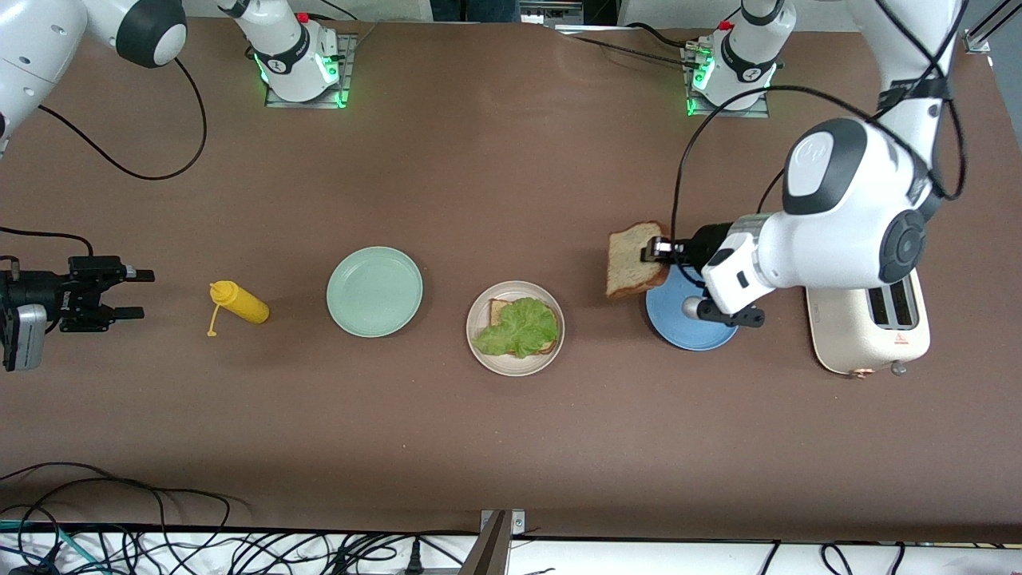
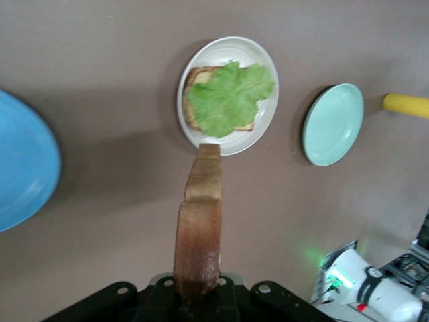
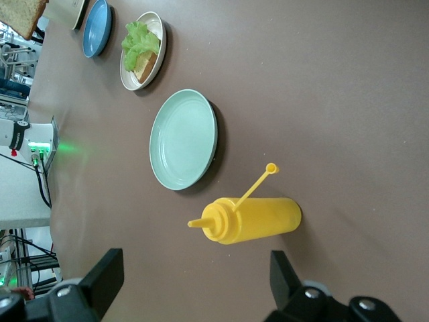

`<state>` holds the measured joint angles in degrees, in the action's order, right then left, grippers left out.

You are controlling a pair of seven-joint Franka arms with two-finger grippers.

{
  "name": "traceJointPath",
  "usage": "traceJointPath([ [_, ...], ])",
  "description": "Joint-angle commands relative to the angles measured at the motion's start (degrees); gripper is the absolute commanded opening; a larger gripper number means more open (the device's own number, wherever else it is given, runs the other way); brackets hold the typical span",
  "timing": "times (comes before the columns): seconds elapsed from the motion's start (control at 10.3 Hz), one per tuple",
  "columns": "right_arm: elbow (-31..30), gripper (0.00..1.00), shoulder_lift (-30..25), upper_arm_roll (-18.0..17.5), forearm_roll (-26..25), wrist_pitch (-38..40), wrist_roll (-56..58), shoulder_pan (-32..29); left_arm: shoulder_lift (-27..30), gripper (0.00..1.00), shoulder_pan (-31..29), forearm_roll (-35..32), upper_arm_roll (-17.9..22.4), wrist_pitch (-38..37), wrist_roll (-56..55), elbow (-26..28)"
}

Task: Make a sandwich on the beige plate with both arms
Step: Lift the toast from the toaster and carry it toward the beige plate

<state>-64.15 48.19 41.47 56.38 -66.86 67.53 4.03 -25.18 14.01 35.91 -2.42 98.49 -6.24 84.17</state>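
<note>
The beige plate (image 1: 515, 328) sat on the brown table (image 1: 495, 176), and it is the landmark here. On it lay one slice of bread (image 1: 499, 309) with a green lettuce leaf (image 1: 519, 327) on top. The second slice of bread (image 1: 635, 259) was not on the beige plate. It hung in the air, clamped by its crust in the left gripper (image 1: 656, 249), over the edge of the blue plate (image 1: 687, 323). The blue plate lay beside the beige plate toward the left arm's end of the table. The cream toaster (image 1: 870, 327) stood past the blue plate, still more toward that end.

The mint-green plate (image 1: 374, 291) lay beside the beige plate toward the right arm's end. The yellow squeeze bottle (image 1: 239, 303) lay on its side past the mint-green plate. The right gripper (image 1: 132, 294) waited near the table's end past the bottle, with its fingers wide apart and nothing in them.

The left wrist view showed the held slice edge-on, with its brown crust. The front view showed its pale face. The front view and the right wrist view showed the toaster. It had a small red mark, too small to read.
</note>
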Motion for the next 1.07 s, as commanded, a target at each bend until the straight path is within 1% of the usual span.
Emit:
traceJointPath([
  [0.0,0.9,0.97,-0.3,-0.5,-0.8,1.4,-1.0,-0.9,-5.0,0.0,3.4,8.8,0.7,6.2,0.8,-2.3],
  [0.19,0.9,0.97,-0.3,-0.4,-0.9,1.3,-1.6,-0.7,-9.2,0.0,6.5,13.6,0.6,14.8,5.5,-2.3],
  [0.39,2.2,0.97,-0.3,-0.2,-1.5,1.1,-6.3,1.3,-13.2,0.0,10.0,20.5,0.6,23.1,10.6,-2.3],
  [0.49,2.2,0.97,-1.0,-0.2,-3.1,0.9,-10.8,3.6,-14.2,0.0,10.9,21.6,0.7,24.5,12.8,-2.3],
  [0.68,2.5,0.97,-3.2,-0.9,-6.4,-0.8,-22.7,5.9,-16.4,0.0,12.3,22.4,0.7,25.6,17.8,-2.3],
  [0.78,2.5,0.97,-5.2,-5.3,-12.5,-1.6,-27.5,6.2,-17.5,0.0,12.3,23.3,0.6,27.6,21.1,-2.3],
  [0.88,2.5,0.97,-8.3,-13.2,-22.9,-4.3,-33.1,5.6,-18.7,0.0,12.4,26.6,0.7,28.0,24.5,-2.3],
  [0.97,2.3,0.97,-10.4,-20.0,-30.1,-5.7,-37.5,3.7,-19.3,0.0,12.4,29.3,0.7,28.0,27.6,-2.3],
])
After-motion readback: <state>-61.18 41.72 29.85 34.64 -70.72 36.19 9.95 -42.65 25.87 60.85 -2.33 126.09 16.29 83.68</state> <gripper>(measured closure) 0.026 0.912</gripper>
